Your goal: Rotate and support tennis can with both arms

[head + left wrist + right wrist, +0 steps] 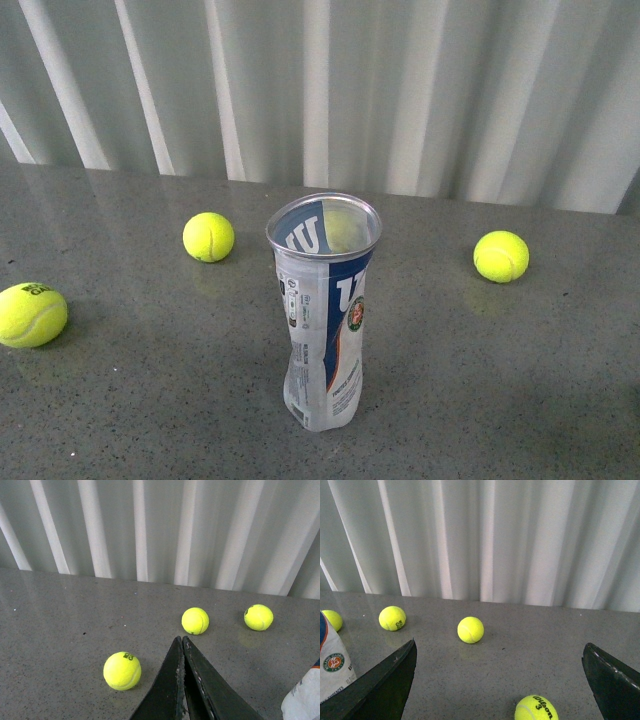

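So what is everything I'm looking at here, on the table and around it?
tennis can: one, clear plastic with a blue and white label, open at the top, standing upright mid-table in the front view.
tennis balls: at least four, yellow-green, loose on the table. The front view shows three: one at the far left edge, one behind and to the left of the can, one to the right of it. The right wrist view shows another, printed with a 3, near that gripper.
table: one, grey speckled, slightly glossy.
curtain: white, pleated, behind the table.
left gripper: black, fingers together, holding nothing.
right gripper: black, fingers wide apart, holding nothing.
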Controlling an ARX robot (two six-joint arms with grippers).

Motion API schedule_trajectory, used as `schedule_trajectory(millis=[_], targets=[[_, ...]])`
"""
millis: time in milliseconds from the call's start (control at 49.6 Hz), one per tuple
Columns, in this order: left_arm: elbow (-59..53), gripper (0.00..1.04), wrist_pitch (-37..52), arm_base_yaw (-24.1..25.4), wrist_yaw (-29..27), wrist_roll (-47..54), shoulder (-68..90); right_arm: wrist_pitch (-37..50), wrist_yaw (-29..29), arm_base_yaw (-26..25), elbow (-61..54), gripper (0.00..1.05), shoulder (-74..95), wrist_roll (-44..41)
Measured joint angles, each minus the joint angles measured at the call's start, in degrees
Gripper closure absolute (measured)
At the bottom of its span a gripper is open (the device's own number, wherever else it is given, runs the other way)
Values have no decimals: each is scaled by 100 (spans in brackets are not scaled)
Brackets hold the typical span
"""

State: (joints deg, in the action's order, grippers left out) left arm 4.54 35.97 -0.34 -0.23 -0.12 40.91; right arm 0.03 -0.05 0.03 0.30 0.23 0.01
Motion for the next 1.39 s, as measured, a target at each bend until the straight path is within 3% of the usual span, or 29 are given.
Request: schedule_trajectory(millis=[323, 827, 1391], targets=[[-313, 101, -297, 20, 9, 0, -754, 0, 0, 0, 0, 7, 0, 0], [-315, 101, -1840, 20, 22, 0, -2354, 0, 0, 0, 0, 7, 0, 0], [-313, 101, -2833, 20, 22, 0, -3316, 0, 0, 0, 0, 7, 0, 0]])
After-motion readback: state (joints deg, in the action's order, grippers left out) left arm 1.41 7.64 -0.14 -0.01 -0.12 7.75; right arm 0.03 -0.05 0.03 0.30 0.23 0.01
